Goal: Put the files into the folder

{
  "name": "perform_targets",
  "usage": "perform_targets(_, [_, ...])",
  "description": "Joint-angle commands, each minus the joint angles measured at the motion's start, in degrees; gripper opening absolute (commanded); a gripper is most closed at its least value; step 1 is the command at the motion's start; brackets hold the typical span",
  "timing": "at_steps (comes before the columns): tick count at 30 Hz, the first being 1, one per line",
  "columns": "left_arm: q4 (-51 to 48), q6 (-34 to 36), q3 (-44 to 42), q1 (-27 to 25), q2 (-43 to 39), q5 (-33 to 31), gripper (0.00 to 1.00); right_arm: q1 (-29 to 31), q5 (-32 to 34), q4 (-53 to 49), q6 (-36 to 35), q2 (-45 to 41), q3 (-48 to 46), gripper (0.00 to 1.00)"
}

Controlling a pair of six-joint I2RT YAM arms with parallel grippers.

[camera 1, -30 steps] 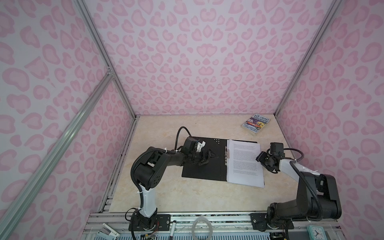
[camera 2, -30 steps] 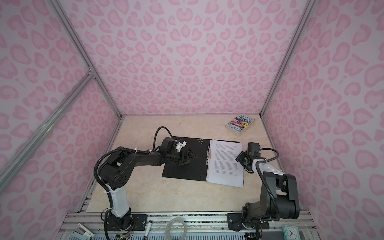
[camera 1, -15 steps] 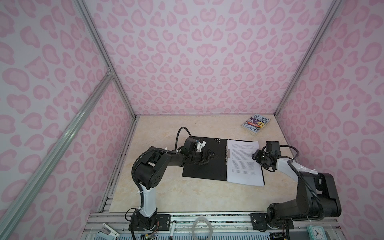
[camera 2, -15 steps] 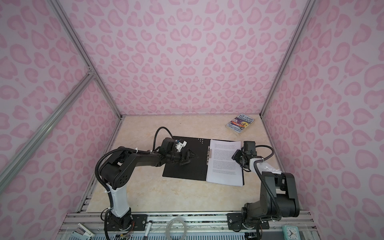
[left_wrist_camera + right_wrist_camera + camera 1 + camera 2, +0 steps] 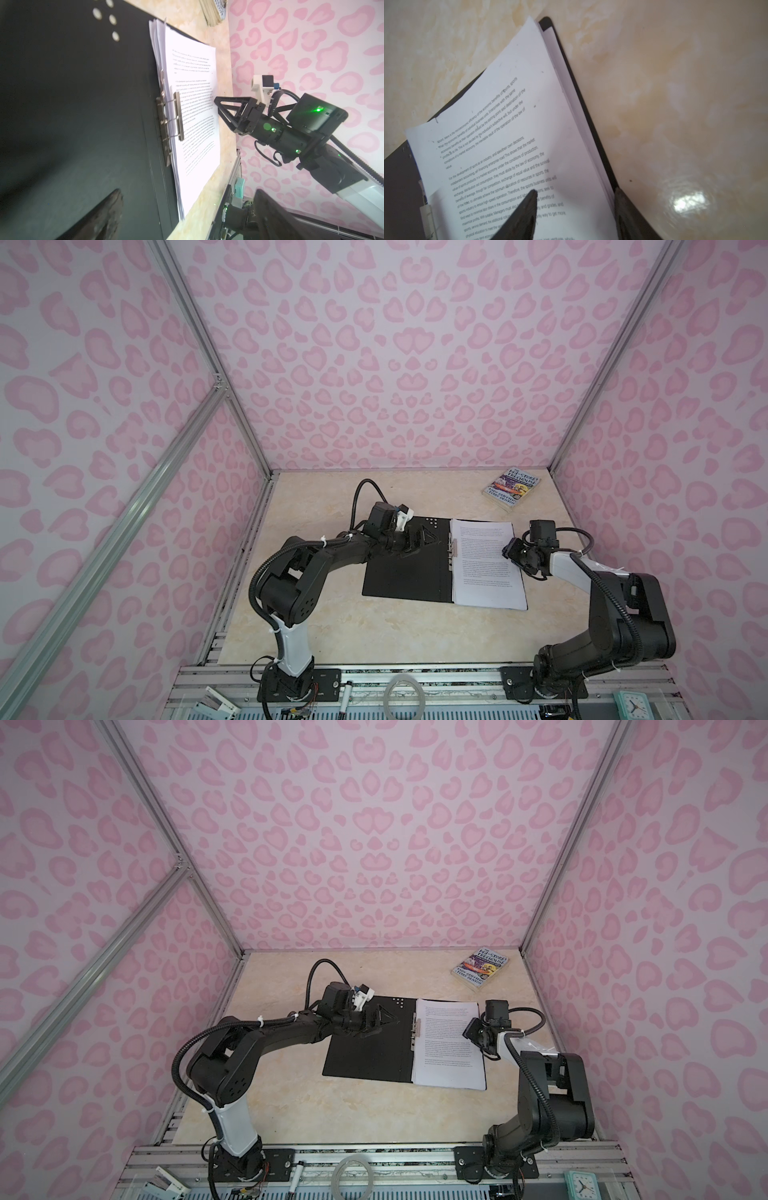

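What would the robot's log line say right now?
files in open folder, under clip | left gripper open over folder | right gripper open at files' edge

The folder (image 5: 405, 572) lies open and flat on the desk (image 5: 332, 630), black inner face up, in the lower centre of both top views. Its spine runs from the near edge toward the far edge.

Its left panel is bare black, with a cluster of small white dots (image 5: 432, 523) at the far corner beside the spine. A metal clip (image 5: 454, 549) sits on the upper half of the spine as pictured.

The files (image 5: 486, 568), a stack of white sheets printed with paragraphs of small black text, lie flat on the right panel and cover it. In the left wrist view the clip's bar rests across the stack's inner margin. Sheet edges are slightly fanned at the far corners. In the right wrist view a narrow black strip of the right panel shows along the stack's outer edge.
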Motion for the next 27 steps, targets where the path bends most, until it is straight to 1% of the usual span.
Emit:
perform_targets(1, [-0.2, 1.3, 5.3, 0.0, 4.4, 3.3, 0.99, 0.2, -2.3, -0.9, 0.0, 0.3, -0.3, 0.6])
perform_targets(4, [-0.9, 2.0, 10.7, 0.0, 8.8, 4.7, 0.99, 0.2, -3.0, -0.9, 0.1, 0.4, -0.1, 0.6])
perform_targets(10, [1.0, -0.4, 18.1, -0.5, 15.3, 8.2, 0.99, 0.2, -4.6, -0.1, 1.7, 0.3, -0.9, 0.59])
perform_targets(19, [1.2, -2.3, 25.0, -0.6, 23.1, 9.0, 0.99, 0.2, -6.4, 0.6, 3.5, 0.1, -1.7, 0.6])
perform_targets(27, [2.2, -3.8, 27.6, -0.6, 25.9, 10.3, 0.99, 0.1, -6.9, 0.2, 3.3, -0.6, -1.8, 0.6])
